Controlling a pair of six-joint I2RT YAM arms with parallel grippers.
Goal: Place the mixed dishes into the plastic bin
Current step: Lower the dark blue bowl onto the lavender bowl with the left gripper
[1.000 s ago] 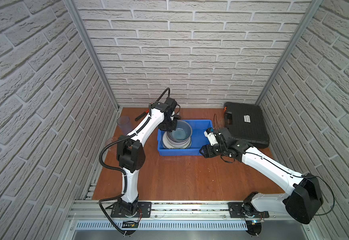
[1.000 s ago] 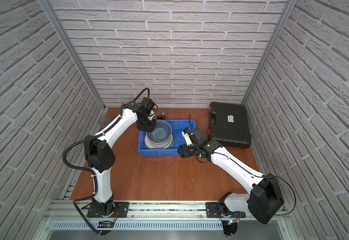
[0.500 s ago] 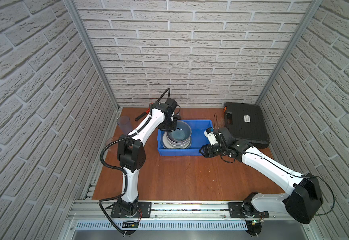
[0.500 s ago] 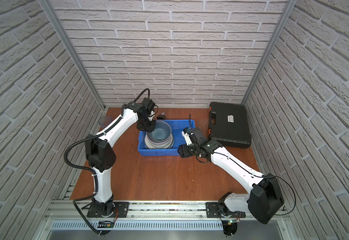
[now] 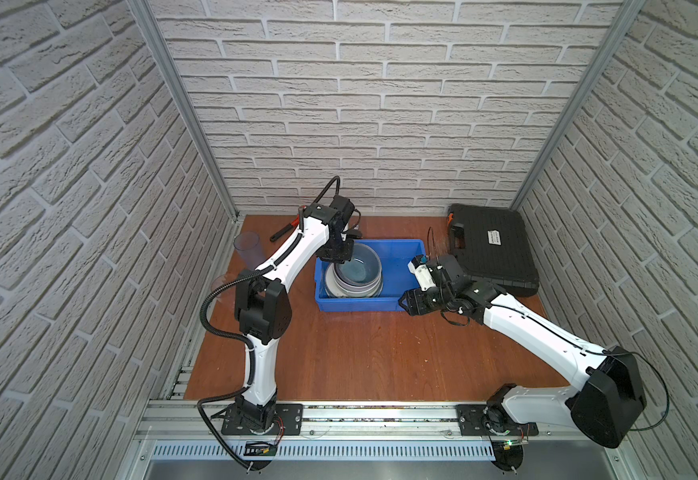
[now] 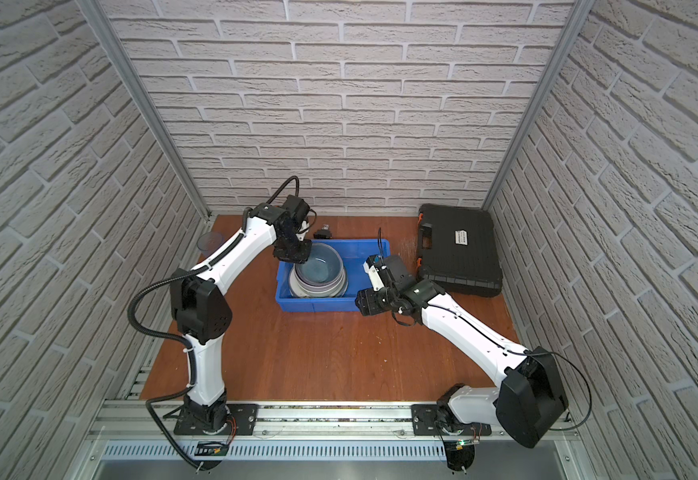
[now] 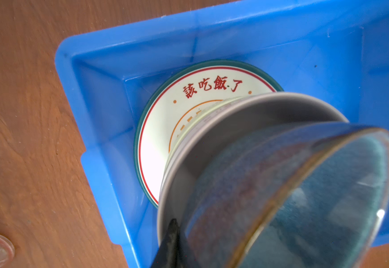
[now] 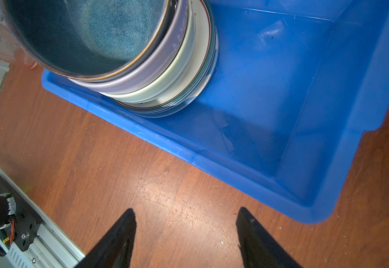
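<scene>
**Freeing the blue bowl without upsetting the stack**

The blue bowl [image 5: 357,270] sat on top of the stack at the left end of the bin [image 5: 360,302]. It was nested in the lilac bowl [image 8: 156,62], with the green bowl [image 8: 177,77] and the lettered plate [image 7: 156,130] beneath.

The left gripper [image 5: 335,255] was at the bowl's rim, on the side toward the bin's back left corner. One finger [image 7: 169,241] lay against the outer wall and the other was hidden, so whether it was clamped or had let go could not be told.

The step looked like a release. The jaws should part fully before any lift. The gripper should then rise straight up, so that no finger drags the rim or tips the stack against the bin's left wall.

The right gripper [image 8: 186,210] hung spread and empty over the table [image 5: 360,353], just beside the bin's front right corner. It was best kept clear.

A tumbler [image 5: 248,248] stood outside the bin at the table's left edge, a likely next pick.
</scene>
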